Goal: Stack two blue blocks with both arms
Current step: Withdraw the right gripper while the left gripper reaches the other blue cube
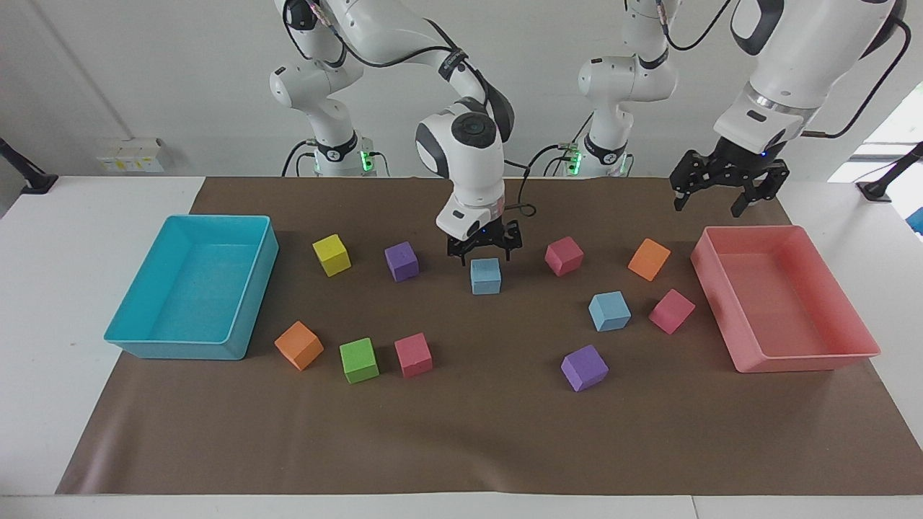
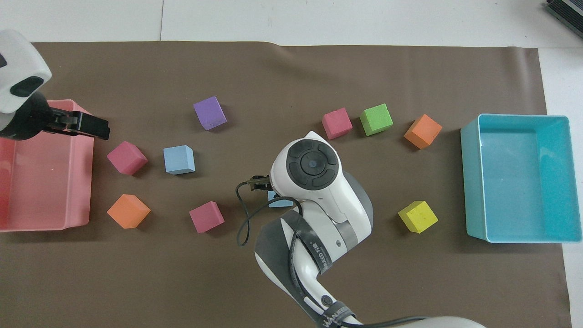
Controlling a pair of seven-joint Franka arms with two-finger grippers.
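One blue block (image 1: 485,275) sits on the brown mat mid-table; in the overhead view only a sliver of this block (image 2: 276,202) shows under the right arm. My right gripper (image 1: 482,253) hangs open just above it, fingers spread to both sides, not touching. The second blue block (image 1: 609,311) lies on the mat toward the left arm's end, also seen from overhead (image 2: 179,159). My left gripper (image 1: 710,203) is open and empty in the air over the pink tray's corner (image 2: 86,126).
A pink tray (image 1: 807,359) stands at the left arm's end, a cyan tray (image 1: 173,351) at the right arm's end. Purple (image 1: 402,260), yellow (image 1: 332,254), pink (image 1: 564,255), orange (image 1: 649,259) and green (image 1: 358,360) cubes lie scattered on the mat.
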